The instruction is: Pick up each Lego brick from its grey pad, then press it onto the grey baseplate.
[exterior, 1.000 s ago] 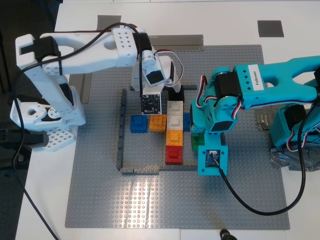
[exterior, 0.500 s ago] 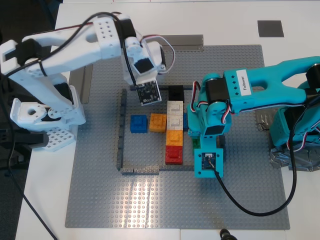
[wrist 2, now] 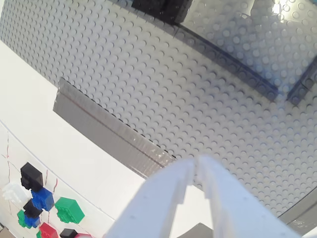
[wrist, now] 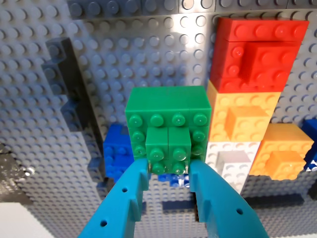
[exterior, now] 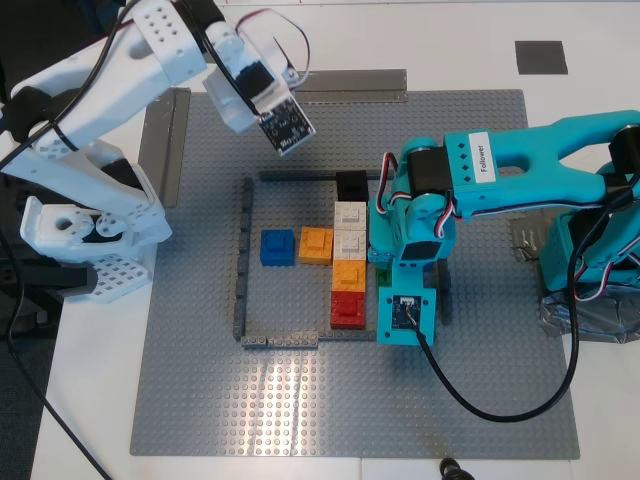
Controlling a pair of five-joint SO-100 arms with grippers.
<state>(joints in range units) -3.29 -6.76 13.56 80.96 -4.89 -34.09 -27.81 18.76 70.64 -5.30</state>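
My first gripper, the teal one, is shut on the raised middle of the green Lego brick. The brick is held above the grey baseplate beside the column of red, orange and white bricks. In the exterior view the teal arm hides the green brick. The black Lego brick stands on the baseplate at the top of that column, just inside the thin dark wall. My second gripper, the white one, is shut and empty, raised above the baseplate's far corner at the exterior view's left. One grey pad lies bare.
A blue brick and an orange brick stand inside the wall. Grey tape strips edge the baseplate. The white arm's base is at the exterior view's left, the teal arm's base at its right. A cable trails over the plate.
The white arm rose and swung away from the black brick toward the exterior view's upper left. The teal arm shifted slightly left with the green brick, now covering it.
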